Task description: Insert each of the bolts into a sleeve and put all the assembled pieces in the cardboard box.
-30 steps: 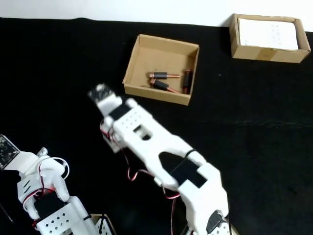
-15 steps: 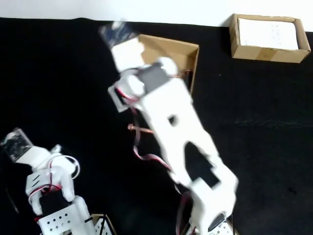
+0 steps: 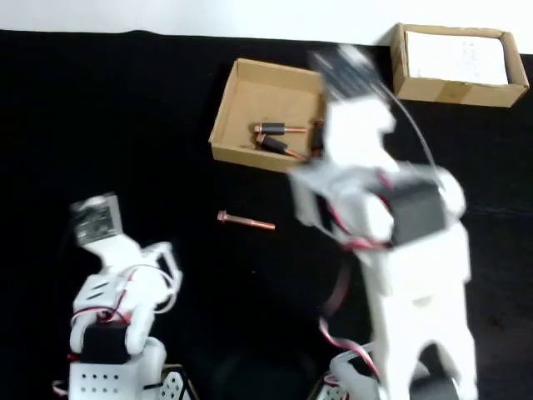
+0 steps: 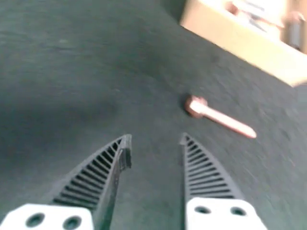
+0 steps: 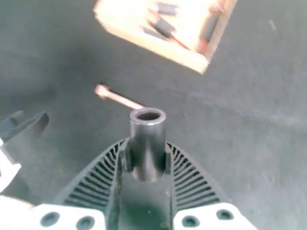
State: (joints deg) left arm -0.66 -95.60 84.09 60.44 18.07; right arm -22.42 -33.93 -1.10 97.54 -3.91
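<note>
A copper bolt (image 3: 246, 221) lies on the black table in front of the cardboard box (image 3: 266, 158). Three assembled pieces (image 3: 279, 129) rest inside the box. My right gripper (image 5: 147, 153) is shut on a black sleeve (image 5: 147, 139), held upright with its hole facing the camera; the bolt (image 5: 117, 97) and the box (image 5: 192, 55) lie beyond it. The right arm (image 3: 383, 217) stands raised to the right of the bolt. My left gripper (image 4: 156, 141) is open a short way from the bolt (image 4: 218, 120), with nothing between its fingers. The left arm (image 3: 112, 283) sits at the near left.
A second cardboard box (image 3: 454, 90) holding white paper stands at the far right corner. The left gripper's dark fingers (image 5: 24, 125) show at the edge of the right wrist view. Black cloth covers the table around the bolt.
The right arm swung from left of the box across to the right and rose, uncovering the bolt. The left arm shifted right, toward the bolt.
</note>
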